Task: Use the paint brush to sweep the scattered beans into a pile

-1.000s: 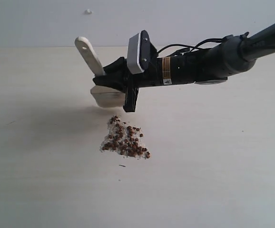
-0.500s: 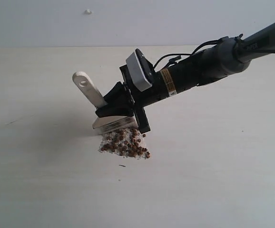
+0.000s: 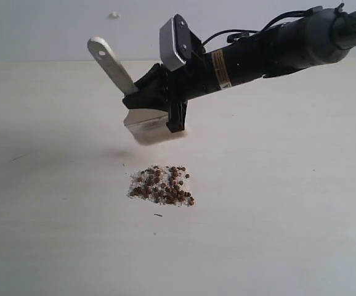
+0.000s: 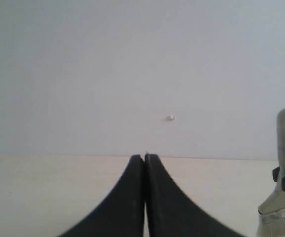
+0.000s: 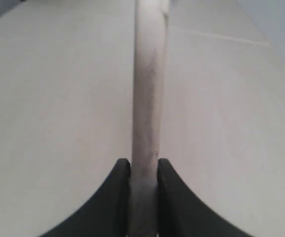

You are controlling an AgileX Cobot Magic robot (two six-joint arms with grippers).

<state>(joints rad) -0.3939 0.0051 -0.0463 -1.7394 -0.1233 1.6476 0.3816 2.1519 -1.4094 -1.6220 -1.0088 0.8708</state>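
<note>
We see beans in small pile on desk, mixed with white grains. Paint brush hangs above pile, not touching it, bristles down, handle tilted up. Right gripper squeezes brush handle. Left gripper has fingers pressed together, nothing between them.

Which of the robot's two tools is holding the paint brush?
The right tool: it pinches the paint brush by its handle, up in the air and not touching the beans. The left tool is shut on nothing.
</note>
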